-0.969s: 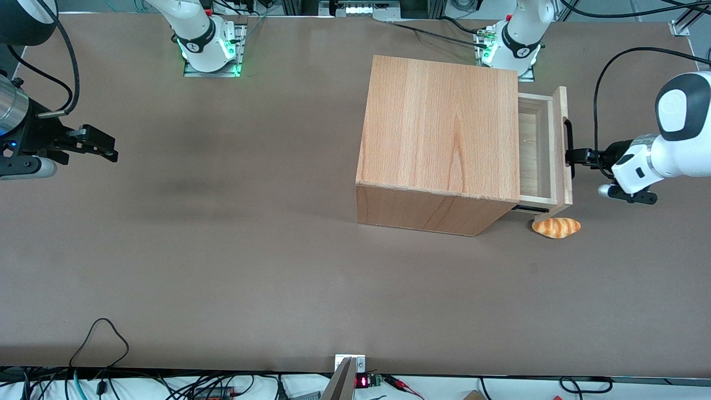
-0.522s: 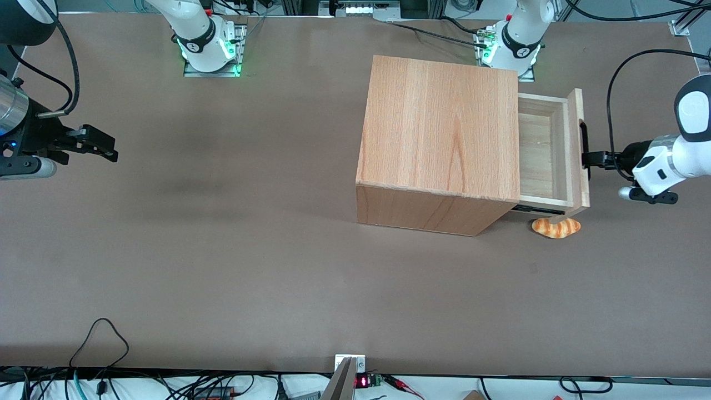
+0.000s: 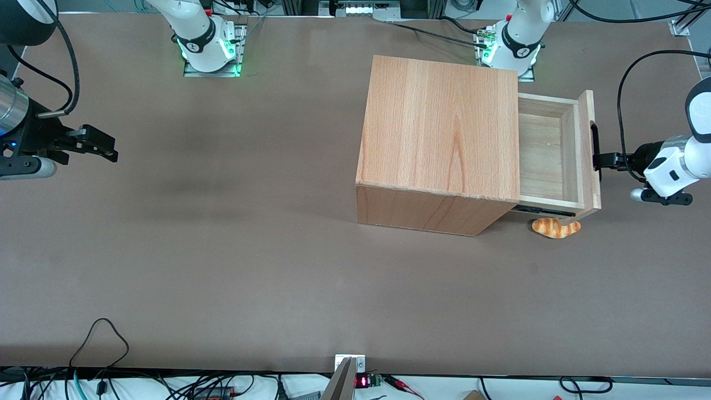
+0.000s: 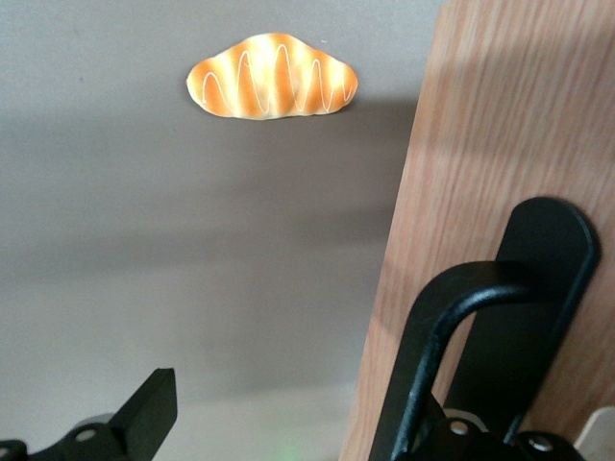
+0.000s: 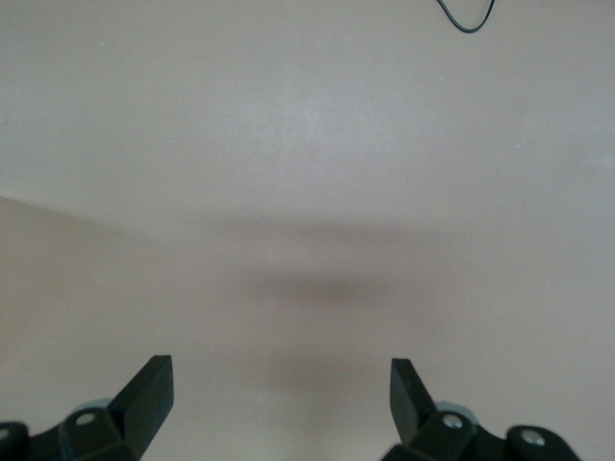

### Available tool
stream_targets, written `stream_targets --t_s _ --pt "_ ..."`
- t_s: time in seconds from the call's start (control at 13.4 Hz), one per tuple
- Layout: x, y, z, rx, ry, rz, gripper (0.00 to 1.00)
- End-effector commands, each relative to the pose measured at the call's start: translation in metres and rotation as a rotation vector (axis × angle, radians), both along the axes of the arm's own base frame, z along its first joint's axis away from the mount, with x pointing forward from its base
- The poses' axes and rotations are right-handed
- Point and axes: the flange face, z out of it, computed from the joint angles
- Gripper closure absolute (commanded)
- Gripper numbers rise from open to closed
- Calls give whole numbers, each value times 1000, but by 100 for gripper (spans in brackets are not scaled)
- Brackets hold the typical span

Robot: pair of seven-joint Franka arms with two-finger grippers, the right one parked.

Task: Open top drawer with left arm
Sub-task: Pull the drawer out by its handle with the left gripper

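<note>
At cabinet [image 3: 439,150] front: top drawer [image 3: 547,155] out, pale tray, black handle [image 3: 595,151]; claw [image 3: 599,161] spread around handle.

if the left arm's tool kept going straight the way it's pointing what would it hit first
The left arm's tool points at the top drawer, already at its black handle. Going straight on, it would likely meet the handle, then the wooden front panel.

The left arm [image 3: 686,155] reaches level, its end effector [image 3: 602,161] spread wide apart.
</note>
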Motion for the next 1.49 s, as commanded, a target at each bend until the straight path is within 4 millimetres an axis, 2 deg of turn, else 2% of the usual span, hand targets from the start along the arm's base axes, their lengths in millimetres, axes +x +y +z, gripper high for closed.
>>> stream_targets --t_s 0.0,0.52,0.75,0.89,1.27,1.42 --pt "14 18 6 64 -29 4 0" --pt "11 36 -6 42 -25 -14 0" --pt "16 33 3 33 -50 -30 0" --pt "17 28 3 14 -58 -81 0" --pt "19 24 7 -20 -78 -70 0" --pt "23 25 18 -17 -98 -67 0"
